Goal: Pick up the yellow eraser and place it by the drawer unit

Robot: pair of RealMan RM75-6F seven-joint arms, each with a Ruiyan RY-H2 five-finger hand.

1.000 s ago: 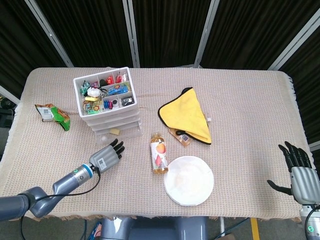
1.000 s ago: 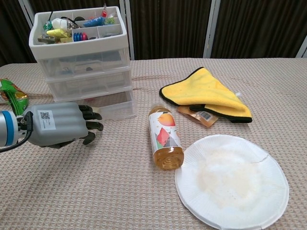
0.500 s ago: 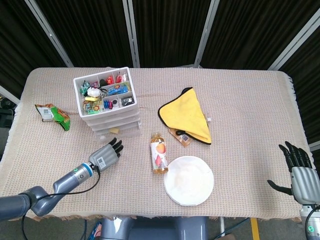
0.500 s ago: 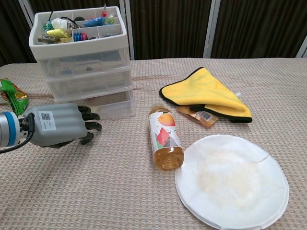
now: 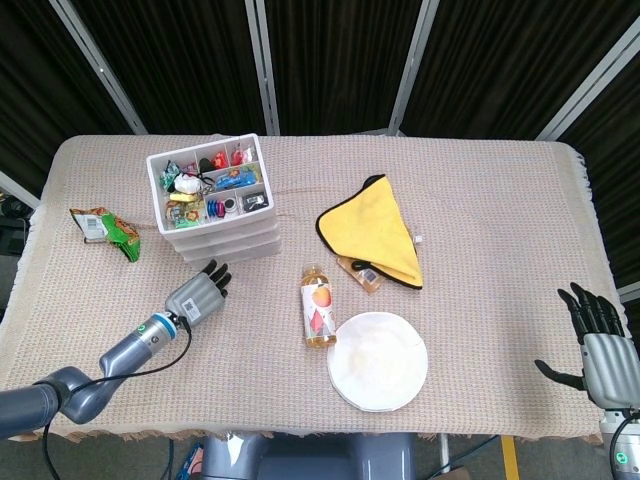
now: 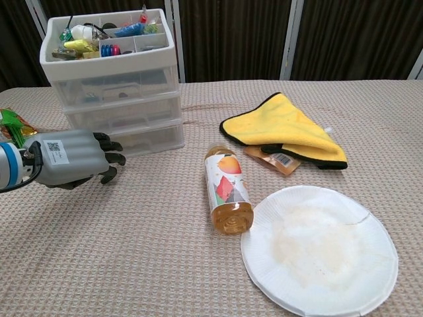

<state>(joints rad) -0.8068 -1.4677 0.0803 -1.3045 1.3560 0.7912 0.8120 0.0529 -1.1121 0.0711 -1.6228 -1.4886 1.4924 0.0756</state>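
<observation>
Chest view: left hand point(image 6: 63, 158) fingers point(image 6: 109, 158) curl beside the drawer unit point(image 6: 119, 86); yellow eraser hidden, grip unclear.

eraser: nowhere visible in either view
snack bag point(image 6: 11, 123): cut by chest view's left edge
right hand point(image 5: 603, 352): wrist cropped in head view

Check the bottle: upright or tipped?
Tipped. The bottle lies on its side on the table, its base against the plate's rim, cap pointing away from the chest camera.
</observation>
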